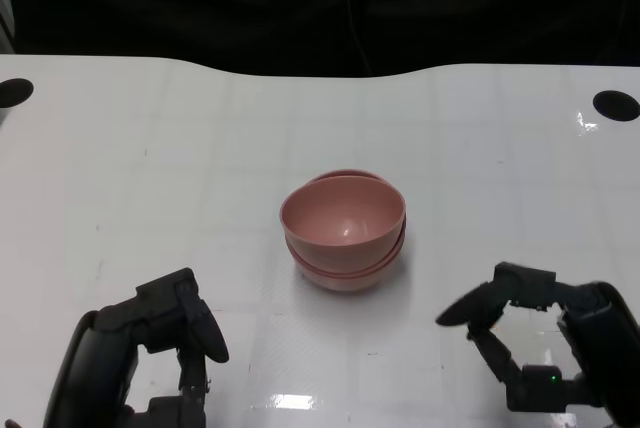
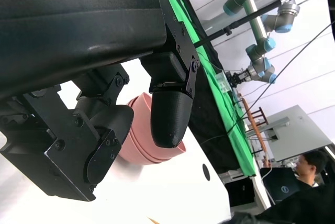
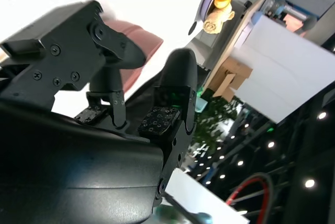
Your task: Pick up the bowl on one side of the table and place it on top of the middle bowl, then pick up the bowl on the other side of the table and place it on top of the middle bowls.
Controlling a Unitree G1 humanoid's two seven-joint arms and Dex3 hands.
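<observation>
Pink bowl stack [image 1: 344,233] sits mid-worktop [image 1: 150,158], dead centre between the two hands. Looks like three bowls nested: the top bowl [image 1: 343,216] is tilted, its rim riding higher on the near side, not seated flush on the two rims visible below it. No other bowl shows on either side of the worktop in the head view, so my read is both side bowls are already on the stack and the task is done or very nearly so.

Left hand [image 1: 165,333]: low at the near edge, left of the stack and well apart from it. Fingers [image 2: 170,114] closed, nothing between them. Its wrist view shows the stack just beyond the fingertip, with no contact visible.

Right hand [image 1: 525,333]: near edge, right of the stack, also well apart. Fingers [image 1: 478,306] nearly closed, pointing toward the bowls, holding nothing. Right wrist view confirms the gap between thumb and fingers is bare, with a bowl rim showing past them.

Key relation: stack lies forward and inboard of both hands, roughly equidistant; right fingertips look slightly nearer and already aimed at it. Bowls are round, so no long axis to line up; only the tilt matters.

If anything's left, it's nudging the top bowl level; the right hand is the better candidate. Risk: pushing the rim could slide the whole stack on this glossy worktop.

Two black round holes at the far worktop corners [image 1: 615,105], irrelevant.
</observation>
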